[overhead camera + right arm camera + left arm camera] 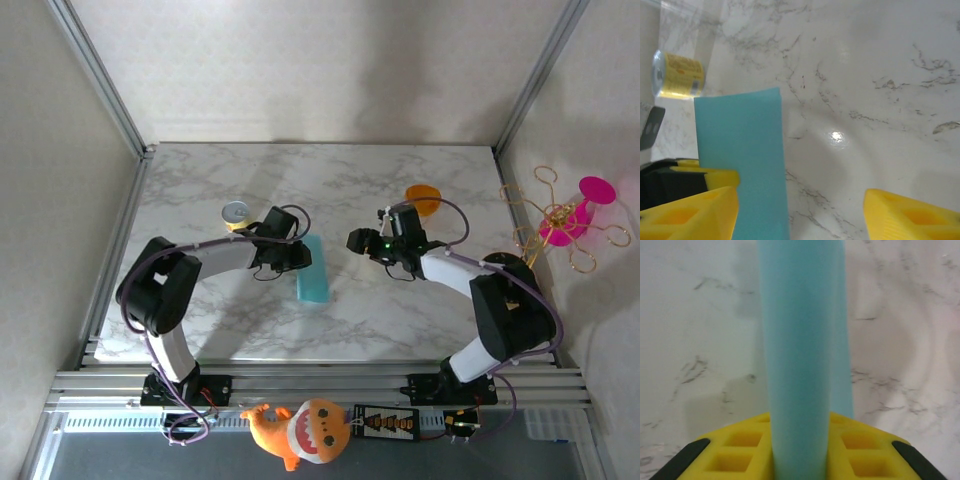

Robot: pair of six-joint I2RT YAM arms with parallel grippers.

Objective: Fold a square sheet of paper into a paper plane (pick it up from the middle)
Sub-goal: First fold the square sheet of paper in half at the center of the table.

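The square sheet of paper (pixel 312 268), teal-blue, is doubled over into a narrow band near the table's middle. My left gripper (pixel 296 255) is closing on it. In the left wrist view the paper (pixel 800 350) rises as a curved strip from between my yellow fingers (pixel 735 450), not yet pinched by my left gripper (pixel 800 462). My right gripper (pixel 358 242) hovers just right of the paper, open. In the right wrist view the paper (pixel 742 145) lies beside the left finger of my right gripper (pixel 800 215), whose jaws stand wide apart over bare marble.
A small yellow can (pixel 236 214) stands behind the left gripper, and shows again as the can (pixel 677 75) in the right wrist view. An orange cup (pixel 423 198) sits behind the right arm. A pink and gold ornament (pixel 570 218) stands off the table's right edge. A plush toy (pixel 300 430) lies by the bases.
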